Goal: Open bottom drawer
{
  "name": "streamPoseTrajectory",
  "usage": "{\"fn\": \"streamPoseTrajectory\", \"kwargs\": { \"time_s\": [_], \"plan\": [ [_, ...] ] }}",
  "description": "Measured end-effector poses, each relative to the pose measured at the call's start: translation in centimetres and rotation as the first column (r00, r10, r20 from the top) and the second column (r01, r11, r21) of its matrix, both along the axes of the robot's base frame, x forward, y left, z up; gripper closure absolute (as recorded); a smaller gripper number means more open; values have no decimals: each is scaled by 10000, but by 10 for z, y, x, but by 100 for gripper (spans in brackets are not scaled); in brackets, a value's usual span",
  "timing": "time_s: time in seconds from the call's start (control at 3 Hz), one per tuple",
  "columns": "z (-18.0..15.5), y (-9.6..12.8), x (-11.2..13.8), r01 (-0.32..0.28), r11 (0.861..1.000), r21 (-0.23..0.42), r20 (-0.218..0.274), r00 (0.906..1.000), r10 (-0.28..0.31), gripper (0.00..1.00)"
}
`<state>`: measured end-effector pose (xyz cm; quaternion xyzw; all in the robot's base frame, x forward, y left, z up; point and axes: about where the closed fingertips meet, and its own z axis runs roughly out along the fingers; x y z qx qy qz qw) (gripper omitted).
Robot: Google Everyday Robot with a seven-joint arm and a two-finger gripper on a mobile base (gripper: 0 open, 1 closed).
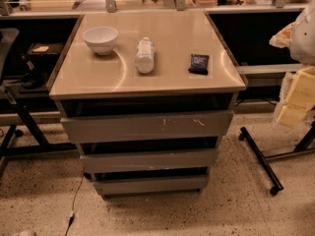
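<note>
Bottom drawer [152, 185], lower centre of frame, sits lowest in the grey cabinet [147, 127], its inside lost in shadow. On the cabinet top [167, 36] are a white bowl [101, 38], a bottle [144, 55] on its side and a dark packet [199, 63]. My gripper is partly out of frame; it is open.

Your arm [306, 33] shows at the far right edge as a white rounded link, held high and partly cut off. Below it your gripper [291, 107] hangs at that same edge, pale and blocky, angled downward and inward, also partly out of view.
</note>
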<state>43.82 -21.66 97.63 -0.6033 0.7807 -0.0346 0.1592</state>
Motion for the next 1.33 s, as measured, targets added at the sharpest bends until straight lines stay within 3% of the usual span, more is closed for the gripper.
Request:
{"fn": "streamPoseTrajectory", "kwargs": {
  "time_s": [0.67, 1.0, 1.33],
  "plan": [
    [-17, 5, -4, -26, 10000, 60, -99, 9999, 27, 0],
    [-56, 31, -18, -522, 9971, 550, -136, 9985, 530, 0],
    [-136, 67, -18, -939, 9891, 1130, -583, 9932, 1010, 0]
  ]
}}
